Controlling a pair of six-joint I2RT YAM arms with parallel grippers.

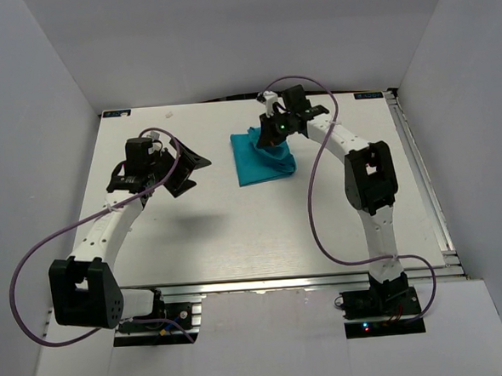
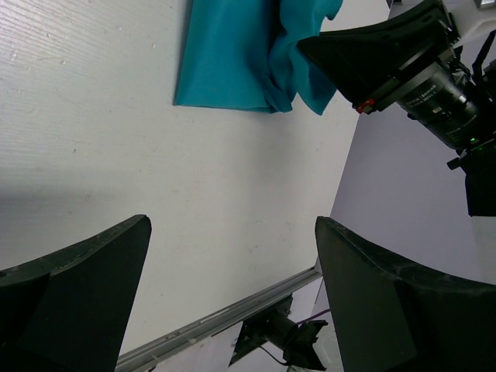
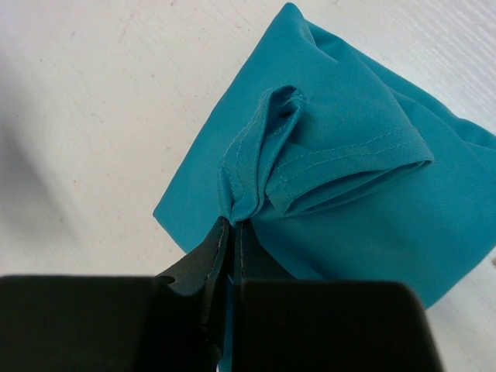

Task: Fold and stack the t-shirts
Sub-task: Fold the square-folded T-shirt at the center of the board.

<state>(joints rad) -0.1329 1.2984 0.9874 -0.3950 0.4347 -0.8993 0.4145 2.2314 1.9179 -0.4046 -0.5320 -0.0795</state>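
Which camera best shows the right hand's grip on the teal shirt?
Right wrist: the right hand is closed on a bunched hem of the t-shirt. Top external shows the arm hiding the pinch; left wrist shows it side-on, partly hidden.

No text, label, brand or number was legible in any view. Faint pale markings ringed a black camera lens [image 2: 431, 98], too small to read.
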